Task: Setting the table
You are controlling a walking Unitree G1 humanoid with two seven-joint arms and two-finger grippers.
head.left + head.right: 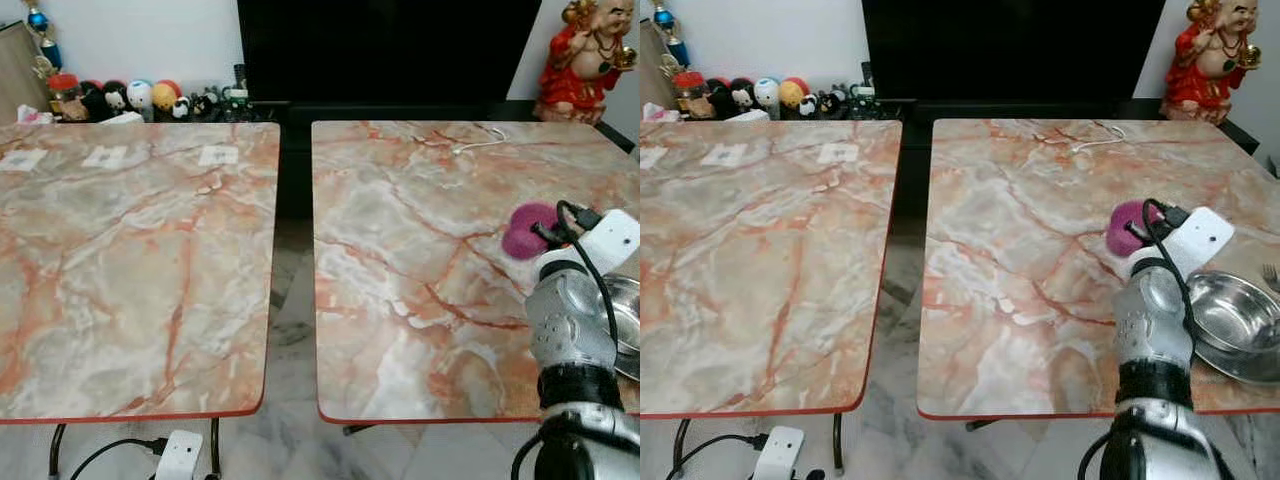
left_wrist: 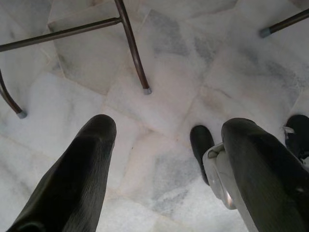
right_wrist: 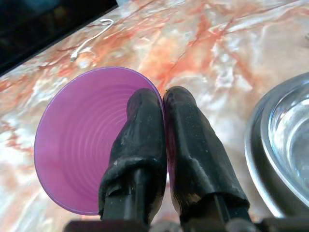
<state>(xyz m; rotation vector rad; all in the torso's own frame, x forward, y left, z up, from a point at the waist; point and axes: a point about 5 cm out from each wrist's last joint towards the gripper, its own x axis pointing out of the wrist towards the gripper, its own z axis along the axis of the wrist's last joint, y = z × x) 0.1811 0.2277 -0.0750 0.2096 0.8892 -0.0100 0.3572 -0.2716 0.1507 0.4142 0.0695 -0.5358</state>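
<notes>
My right gripper is shut on the rim of a purple plastic cup, one finger inside and one outside. The cup is tilted, low over the right marble table near its right side. I cannot tell whether it touches the tabletop. Just beside it on that table sits an empty steel bowl, close to the front right corner, with a fork at the frame's edge. My left gripper hangs open over the white marble floor, holding nothing.
A second marble table stands to the left, with paper labels near its back edge. A narrow gap separates the tables. A white cable lies at the back right. A black TV, toys and a red figurine line the back.
</notes>
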